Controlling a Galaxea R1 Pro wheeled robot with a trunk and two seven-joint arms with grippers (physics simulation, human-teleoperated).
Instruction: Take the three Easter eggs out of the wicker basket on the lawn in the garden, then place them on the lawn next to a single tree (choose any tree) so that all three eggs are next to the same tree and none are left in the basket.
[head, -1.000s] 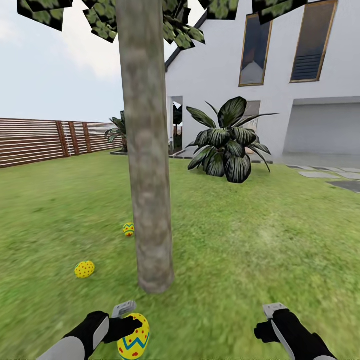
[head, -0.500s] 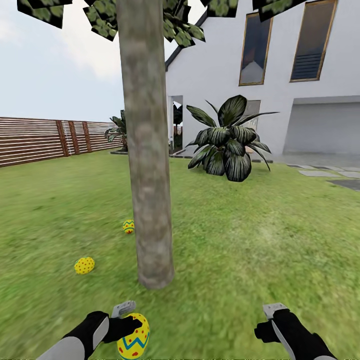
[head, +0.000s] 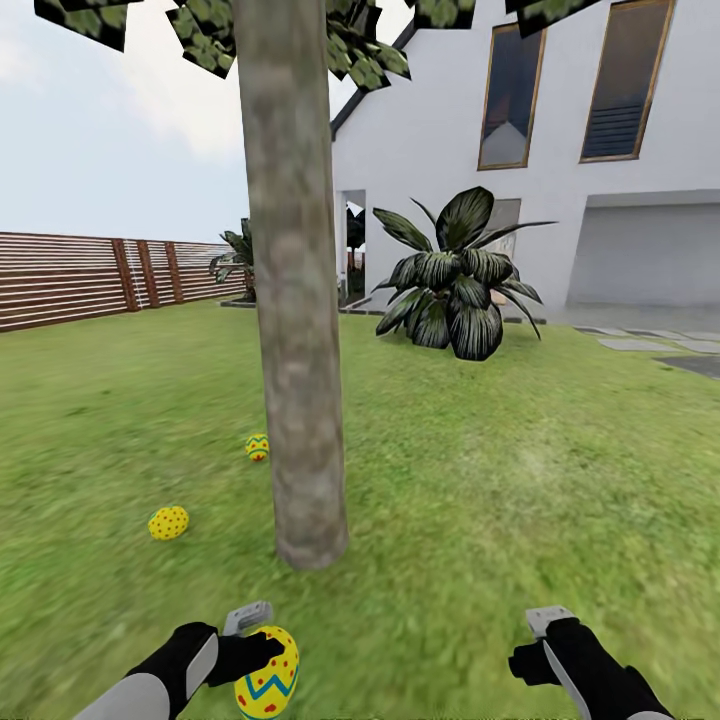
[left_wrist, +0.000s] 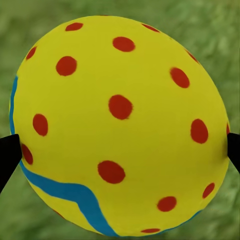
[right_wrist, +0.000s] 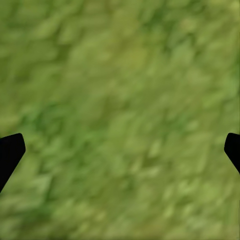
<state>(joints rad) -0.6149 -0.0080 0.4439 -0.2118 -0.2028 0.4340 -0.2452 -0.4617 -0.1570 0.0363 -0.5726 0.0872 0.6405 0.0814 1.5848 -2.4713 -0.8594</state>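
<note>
Low at the head view's near edge, the left gripper (head: 262, 655) is clamped on an Easter egg (head: 268, 674), yellow with a blue zigzag and red dots; in the left wrist view the held egg (left_wrist: 120, 125) sits between the two dark fingertips (left_wrist: 7, 157), touching both. Left arm reaches forward, forearm angled inward, egg held above the lawn (head: 520, 480). Right gripper (right_wrist: 120, 150) is spread wide with nothing between its tips, grass beneath it; right arm extends forward at the head view's lower right. Tree (head: 300, 350) stands straight ahead, trunk rooted in grass. Two more eggs lie on the lawn left of the trunk: a dotted egg (head: 168, 523) apart from it, and a striped egg (head: 258, 447) just beside it.
</note>
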